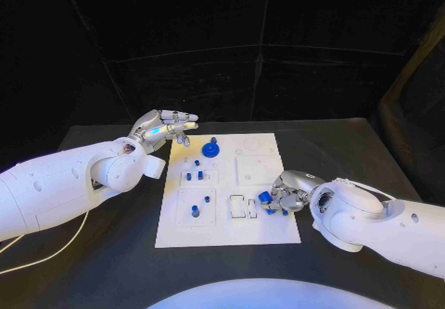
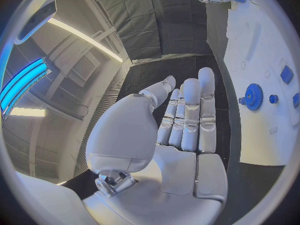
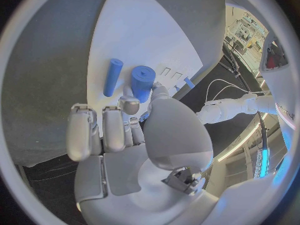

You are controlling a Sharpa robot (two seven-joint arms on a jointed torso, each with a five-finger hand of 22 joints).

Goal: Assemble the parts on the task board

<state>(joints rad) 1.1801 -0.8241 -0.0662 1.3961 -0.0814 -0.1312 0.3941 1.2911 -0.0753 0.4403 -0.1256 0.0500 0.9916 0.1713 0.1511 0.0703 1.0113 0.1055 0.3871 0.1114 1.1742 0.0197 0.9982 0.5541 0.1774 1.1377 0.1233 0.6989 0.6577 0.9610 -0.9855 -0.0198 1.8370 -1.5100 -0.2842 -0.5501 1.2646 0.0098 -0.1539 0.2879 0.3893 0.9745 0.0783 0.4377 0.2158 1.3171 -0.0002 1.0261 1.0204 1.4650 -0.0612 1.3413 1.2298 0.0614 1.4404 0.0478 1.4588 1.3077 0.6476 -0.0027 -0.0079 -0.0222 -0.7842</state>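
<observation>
Right hand (image 1: pixel 289 191) sits low at the white task board's (image 1: pixel 264 232) right edge, silver fingers curled in around a short blue cylinder part (image 3: pixel 142 82); the thumb and a fingertip press against it, so it is pinched. Just beside it on the board lies a slimmer blue rod part (image 3: pixel 112 77), apart from the fingers. In the head view more blue pieces show under the fingers, but how many is hard to tell.

Left hand (image 1: pixel 166 129) hovers above the board's far left corner, palm turned toward the board, fingers spread a little and straight, holding nothing. Its wrist view shows the fingers (image 2: pixel 190 112) side by side over the dark worktop, clear of the board's edge.

On the board, a round blue gear part (image 1: pixel 212 150) stands near the far end, near the left hand but not touching it. Small blue block parts (image 1: pixel 193 175) stand in the left-middle plate, and two more small blue parts (image 1: pixel 197 209) sit in the nearer left plate. Two empty rectangular slots (image 1: pixel 243 206) lie just left of the right hand.

The black worktop (image 1: pixel 102 257) extends well past the board to the left and right, with only a thin strip at its far edge. A pale cable (image 1: pixel 46 254) trails across the worktop's left side beneath the left arm. Black curtain panels (image 1: pixel 260 71) close off the back.
</observation>
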